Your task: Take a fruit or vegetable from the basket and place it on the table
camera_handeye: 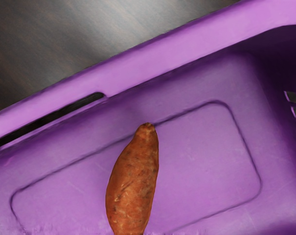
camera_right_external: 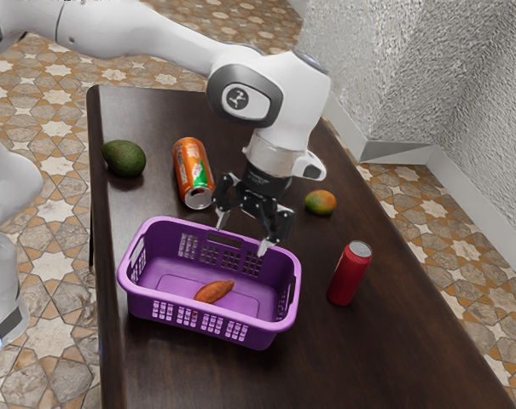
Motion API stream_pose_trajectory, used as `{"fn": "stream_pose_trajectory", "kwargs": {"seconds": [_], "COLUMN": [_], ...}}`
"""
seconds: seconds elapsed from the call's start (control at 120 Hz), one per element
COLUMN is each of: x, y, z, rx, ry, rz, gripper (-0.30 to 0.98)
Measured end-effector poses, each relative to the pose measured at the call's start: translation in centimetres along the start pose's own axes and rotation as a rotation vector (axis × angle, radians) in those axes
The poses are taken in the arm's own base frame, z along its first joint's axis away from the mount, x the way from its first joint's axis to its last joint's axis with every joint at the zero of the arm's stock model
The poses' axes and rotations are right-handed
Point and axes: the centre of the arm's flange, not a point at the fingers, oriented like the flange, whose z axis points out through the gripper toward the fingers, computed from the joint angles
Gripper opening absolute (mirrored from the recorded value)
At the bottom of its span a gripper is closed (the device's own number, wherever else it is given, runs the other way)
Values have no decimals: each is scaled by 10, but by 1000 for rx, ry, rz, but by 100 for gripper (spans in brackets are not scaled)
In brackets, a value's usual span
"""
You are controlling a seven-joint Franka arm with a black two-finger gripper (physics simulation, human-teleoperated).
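Gripper [camera_right_external: 241, 236] poised above the far long side of the purple basket [camera_right_external: 155, 295], fingers [camera_right_external: 263, 247] spread wide with nothing between them. Below them, and toward the exterior view's left, the sweet potato [camera_right_external: 214, 291], lying on the basket floor; how much of that offset comes from mere height, impossible to tell. Long axis slanted to the basket's long walls and, by the look of both views, set roughly crosswise to the spread of the fingers: probably good for a pinch over the thick middle, with little or no turn needed. Likely step now, lining up before the descent, with the lift and the placing yet to be done. Best to ease inward from the far rim while lowering, for fear of a fingertip catching on it. From the wrist view, detail too fine for the exterior view: a blunt, narrowed tip crossing the outline on the floor, and pale scars on the skin. From the exterior view, the wider setting: red can [camera_right_external: 350, 273] beside the basket, mango [camera_right_external: 321, 202] and orange can [camera_right_external: 192, 173] beyond the far rim, avocado [camera_right_external: 124, 158] farther off, all on the dark table [camera_right_external: 394, 341].
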Motion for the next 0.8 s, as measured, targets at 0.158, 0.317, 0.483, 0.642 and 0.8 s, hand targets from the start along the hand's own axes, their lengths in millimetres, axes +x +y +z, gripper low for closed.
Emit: {"fn": "stream_pose_trajectory", "kwargs": {"seconds": [0.158,0.317,0.483,0.642,0.8], "x": [-21,-32,-44,-43,-45], "y": [12,5,-4,-10,-14], "z": [18,30,50,66,78], "rx": [2,28,31,43,57], "ry": [41,122,90,80,76], "rz": [-90,-134,-202,-249,-261], "gripper": [69,69,69,69,69]}}
